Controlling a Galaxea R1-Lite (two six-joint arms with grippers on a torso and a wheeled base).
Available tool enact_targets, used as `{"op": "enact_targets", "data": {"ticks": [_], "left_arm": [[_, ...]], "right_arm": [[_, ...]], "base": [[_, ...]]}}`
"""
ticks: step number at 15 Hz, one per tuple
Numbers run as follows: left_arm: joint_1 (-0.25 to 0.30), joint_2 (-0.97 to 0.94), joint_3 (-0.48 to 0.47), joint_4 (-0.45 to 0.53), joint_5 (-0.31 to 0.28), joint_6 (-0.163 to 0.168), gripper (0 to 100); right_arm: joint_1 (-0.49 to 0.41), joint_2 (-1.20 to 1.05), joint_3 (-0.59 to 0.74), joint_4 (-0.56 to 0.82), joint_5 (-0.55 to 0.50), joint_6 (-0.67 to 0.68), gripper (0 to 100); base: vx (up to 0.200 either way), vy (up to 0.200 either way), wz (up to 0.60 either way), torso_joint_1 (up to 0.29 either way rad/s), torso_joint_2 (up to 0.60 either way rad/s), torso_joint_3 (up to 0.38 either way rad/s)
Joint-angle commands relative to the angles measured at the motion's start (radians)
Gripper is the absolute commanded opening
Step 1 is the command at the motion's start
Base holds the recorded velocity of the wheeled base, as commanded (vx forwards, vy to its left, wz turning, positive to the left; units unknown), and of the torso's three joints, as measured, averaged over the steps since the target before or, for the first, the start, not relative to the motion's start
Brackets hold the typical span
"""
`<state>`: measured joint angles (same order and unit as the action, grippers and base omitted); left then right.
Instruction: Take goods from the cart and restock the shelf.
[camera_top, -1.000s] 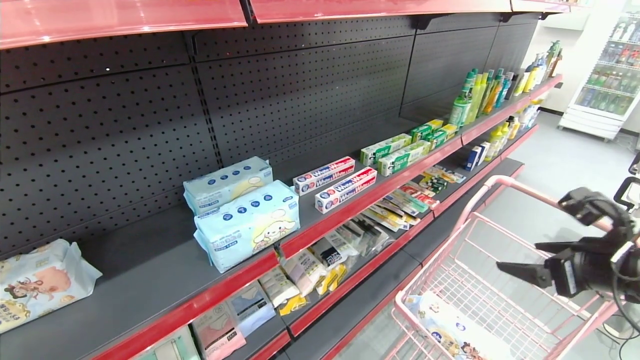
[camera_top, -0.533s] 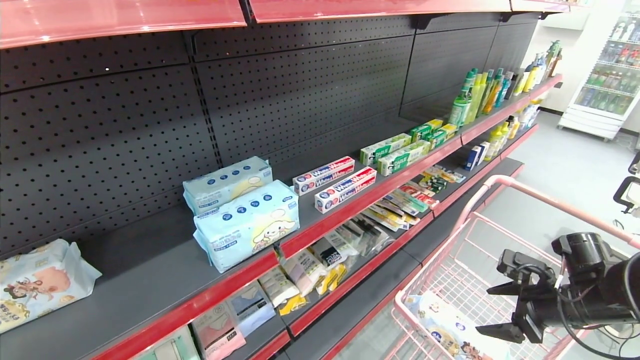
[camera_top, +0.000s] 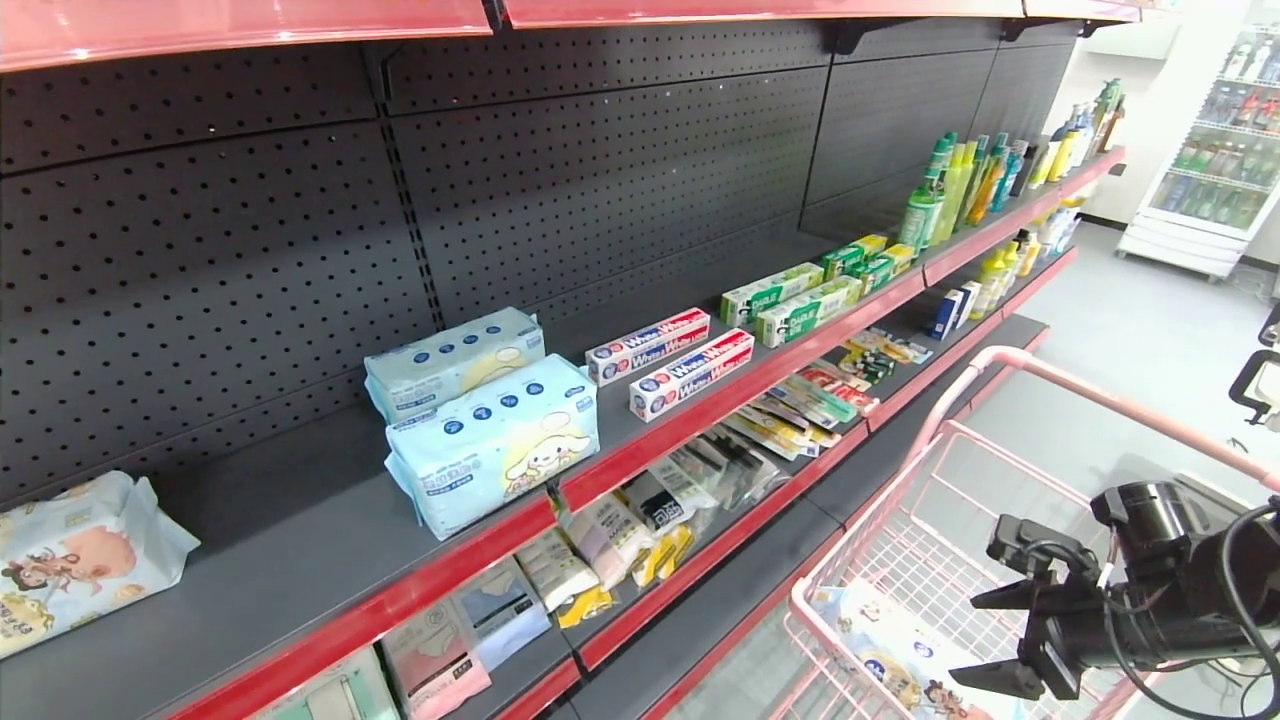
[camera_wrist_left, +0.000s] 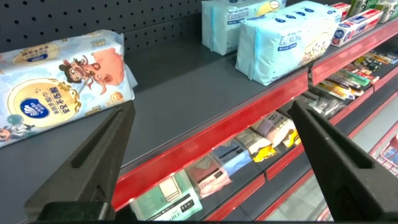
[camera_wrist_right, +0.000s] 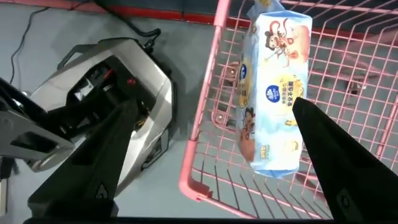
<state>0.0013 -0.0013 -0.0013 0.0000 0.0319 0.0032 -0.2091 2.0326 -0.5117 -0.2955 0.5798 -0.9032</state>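
Finding: the task's item, a pale blue soft film-wrapped pack with cartoon print (camera_top: 905, 665), lies flat on the floor of the pink wire cart (camera_top: 862, 520), close against its corner wall. A matching pack (camera_wrist_left: 59, 81) already sits on the dark shelf with the red edge (camera_top: 300, 540).

Right gripper (camera_top: 985, 640) hangs above the cart's interior, fingers spread wide and empty, the pack below and just ahead of it. Left gripper (camera_wrist_left: 211, 106) is likewise released and holds nothing, poised before the shelf.

Handling assessment: the pack looks light, squashy and slick-skinned. It should yield under pressure, so a firm pinch across its narrow width near the middle appears soundest. End flaps would likely slip or tear, and the fingertips could snag the wire floor.

Change: a second ago the right gripper stood higher, level with the cart's rim. It has since dropped towards the pack, with little further travel over the last half second. The head view itself has shifted slightly.
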Motion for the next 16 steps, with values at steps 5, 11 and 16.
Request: {"op": "enact_targets", "data": {"ticks": [5,11,16], "left_arm": [[0.0,0.001,0.001,0.0,0.0,0.0,100],[0.0,0.001,0.001,0.0,0.0,0.0,100],[0.0,0.001,0.0,0.0,0.0,0.0,100]], "right_arm": [[-0.035,0.058,-0.002,-0.071,-0.015,-0.056,100],[-0.101,0.087,-0.01,-0.071,-0.11,-0.091,100],[-0.101,0.107,-0.034,-0.073,-0.118,-0.092,100]], "base": [[0.0,0.0,0.0,-0.1,0.22,0.118],[0.0,0.0,0.0,-0.139,0.31,0.159],[0.0,0.0,0.0,-0.156,0.34,0.179]]}}
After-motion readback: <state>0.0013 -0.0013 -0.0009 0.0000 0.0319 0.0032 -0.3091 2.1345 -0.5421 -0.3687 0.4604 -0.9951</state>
